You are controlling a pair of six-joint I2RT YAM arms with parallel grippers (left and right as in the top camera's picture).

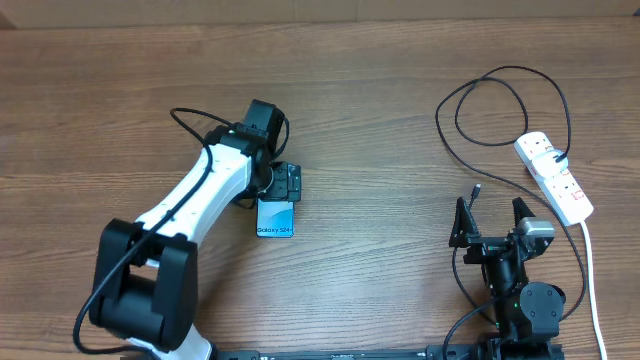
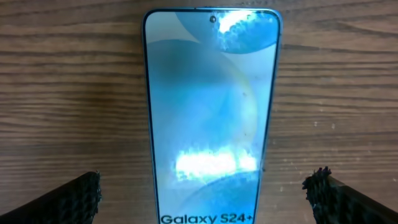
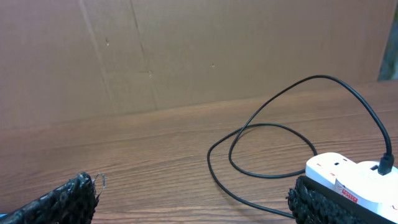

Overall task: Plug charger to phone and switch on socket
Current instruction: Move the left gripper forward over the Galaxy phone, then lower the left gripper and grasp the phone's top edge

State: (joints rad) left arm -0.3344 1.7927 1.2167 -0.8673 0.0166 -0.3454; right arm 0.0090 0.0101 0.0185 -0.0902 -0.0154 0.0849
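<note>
On the table (image 1: pixel 380 130), left of centre, we find the phone (image 1: pixel 276 218) lying flat, screen up; the left gripper (image 2: pixel 202 196) hangs over it, jaws spread wider than the phone and gripping nothing; the right gripper (image 1: pixel 491 222) stands wide open and empty; the charger (image 1: pixel 500 70) loops from the socket (image 1: pixel 556 178) at far right, its tip lying near the right gripper.
</note>
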